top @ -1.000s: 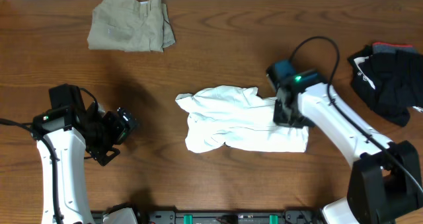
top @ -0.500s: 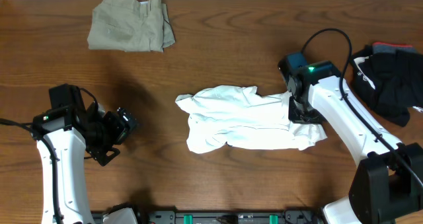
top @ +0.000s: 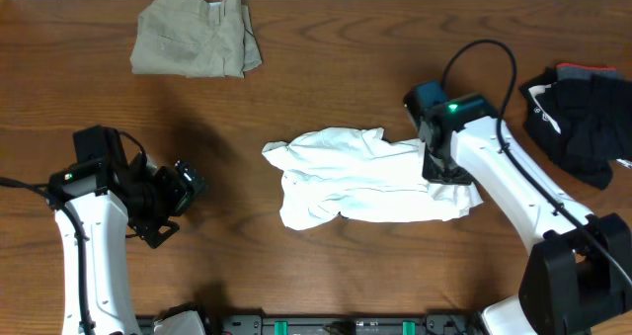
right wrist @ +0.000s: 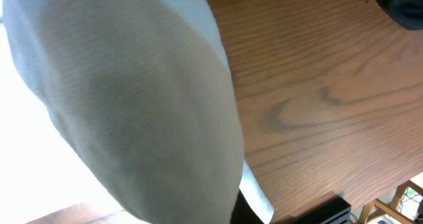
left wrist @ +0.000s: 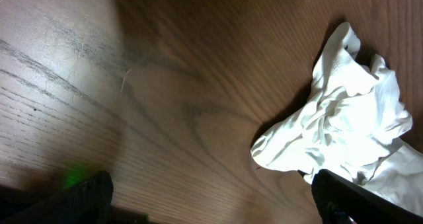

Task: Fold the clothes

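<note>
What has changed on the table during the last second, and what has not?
The right gripper, shut on the white T-shirt, dragged its right edge rightward, then eased back slightly left. The left gripper, khaki trousers and black bundle stayed put.

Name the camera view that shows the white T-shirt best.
Overhead: it shows the whole white T-shirt, crumpled at centre frame, with the right gripper at its right edge. The left wrist view catches only one crumpled end; the right wrist view is more than half filled by blurred cloth up close.

Left arm bent, left gripper spread wide. Right arm reaches forward, right gripper clamped on white T-shirt.
</note>
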`<state>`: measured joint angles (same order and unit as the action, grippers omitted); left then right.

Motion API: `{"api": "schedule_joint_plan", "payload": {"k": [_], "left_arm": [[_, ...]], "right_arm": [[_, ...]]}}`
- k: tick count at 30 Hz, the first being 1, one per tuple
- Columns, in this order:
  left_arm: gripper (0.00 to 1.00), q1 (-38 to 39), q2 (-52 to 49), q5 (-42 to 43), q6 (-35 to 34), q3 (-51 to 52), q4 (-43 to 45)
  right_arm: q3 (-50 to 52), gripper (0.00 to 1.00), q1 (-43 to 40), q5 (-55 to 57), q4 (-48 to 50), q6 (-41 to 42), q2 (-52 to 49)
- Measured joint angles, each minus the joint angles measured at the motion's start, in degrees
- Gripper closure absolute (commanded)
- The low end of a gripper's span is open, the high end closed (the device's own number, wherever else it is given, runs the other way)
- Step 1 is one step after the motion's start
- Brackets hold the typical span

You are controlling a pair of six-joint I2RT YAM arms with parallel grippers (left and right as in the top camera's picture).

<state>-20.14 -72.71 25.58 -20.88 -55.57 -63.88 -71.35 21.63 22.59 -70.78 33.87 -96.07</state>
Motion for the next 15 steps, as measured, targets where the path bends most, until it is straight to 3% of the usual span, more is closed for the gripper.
{"api": "schedule_joint_plan", "payload": {"k": [15], "left_arm": [[0.02, 0.00, 0.00, 0.00, 0.00, 0.00, 0.00]], "right_arm": [[0.00, 0.93, 5.46, 7.21, -0.24, 8.37, -5.22]]}}
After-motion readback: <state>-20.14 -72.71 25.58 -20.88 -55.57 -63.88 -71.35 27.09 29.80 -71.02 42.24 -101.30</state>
